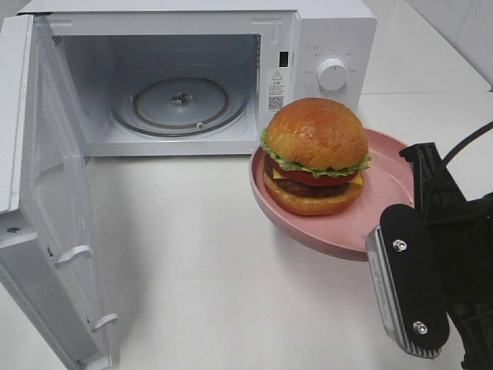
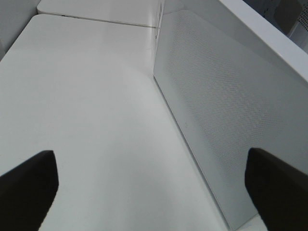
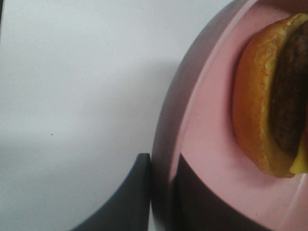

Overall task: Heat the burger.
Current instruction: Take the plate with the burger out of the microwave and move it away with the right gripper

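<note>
Right wrist view: right gripper [image 3: 161, 192] clamped on plate [image 3: 202, 144] rim.

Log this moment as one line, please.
right gripper: shut on pink plate rim | burger: on plate | microwave: door open | left gripper: open, empty

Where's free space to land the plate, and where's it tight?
Free: the glass turntable in the open microwave, and the bare table between its door and the pink plate. Tight: right side, with burger and right gripper.
</note>
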### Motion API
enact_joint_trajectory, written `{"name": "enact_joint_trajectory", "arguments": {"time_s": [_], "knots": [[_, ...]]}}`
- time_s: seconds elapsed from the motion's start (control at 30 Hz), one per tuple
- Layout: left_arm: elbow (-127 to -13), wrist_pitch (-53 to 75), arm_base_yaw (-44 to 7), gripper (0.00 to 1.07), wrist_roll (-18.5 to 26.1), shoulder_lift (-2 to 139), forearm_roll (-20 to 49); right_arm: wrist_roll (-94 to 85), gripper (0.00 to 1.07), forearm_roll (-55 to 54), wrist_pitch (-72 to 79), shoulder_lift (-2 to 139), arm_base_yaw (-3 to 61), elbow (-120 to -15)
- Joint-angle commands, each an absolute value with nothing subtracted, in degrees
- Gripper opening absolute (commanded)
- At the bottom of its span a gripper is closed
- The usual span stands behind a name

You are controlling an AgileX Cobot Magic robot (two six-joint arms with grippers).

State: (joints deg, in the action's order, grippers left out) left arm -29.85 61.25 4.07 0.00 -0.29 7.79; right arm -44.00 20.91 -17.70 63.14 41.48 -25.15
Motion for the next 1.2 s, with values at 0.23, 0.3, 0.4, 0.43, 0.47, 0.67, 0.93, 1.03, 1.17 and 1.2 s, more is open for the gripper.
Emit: {"name": "enact_joint_trajectory", "arguments": {"time_s": [0.23,0.3,0.4,0.43,0.47,0.67,0.93,1.03,1.17,1.2], "knots": [[-29.62,61.19,3.84,0.98,0.0,-1.2,7.85,-17.19,0.0,40.97,-24.35,60.39,41.42,-22.98],[-29.62,61.19,3.84,0.98,0.0,-1.2,7.85,-10.49,0.0,44.23,-26.7,60.39,41.42,-22.98],[-29.62,61.19,3.84,0.98,0.0,-1.2,7.85,-0.46,0.0,47.96,-30.77,60.39,41.42,-22.98],[-29.62,61.19,3.84,0.98,0.0,-1.2,7.85,-0.46,0.0,47.96,-30.77,60.39,41.42,-22.98],[-29.62,61.19,3.84,0.98,0.0,-1.2,7.85,2.06,0.0,49.05,-31.91,60.39,41.42,-22.98],[-29.62,61.19,3.84,0.98,0.0,-1.2,7.85,20.97,0.0,54.49,-42.86,60.5,41.42,-22.98],[-29.62,61.19,3.84,0.98,0.0,-1.2,7.85,31.05,0.0,53.63,-52.48,60.73,41.42,-22.98],[-29.62,61.19,3.84,0.98,0.0,-1.2,7.85,32.77,0.0,52.48,-53.86,60.73,41.37,-22.98],[-29.62,61.19,3.84,0.98,0.0,-1.2,7.85,36.38,0.0,50.82,-56.38,62.34,41.37,-23.03],[-29.62,61.19,3.84,0.98,0.0,-1.2,7.85,36.38,0.0,50.82,-56.38,62.34,41.37,-23.03]]}}
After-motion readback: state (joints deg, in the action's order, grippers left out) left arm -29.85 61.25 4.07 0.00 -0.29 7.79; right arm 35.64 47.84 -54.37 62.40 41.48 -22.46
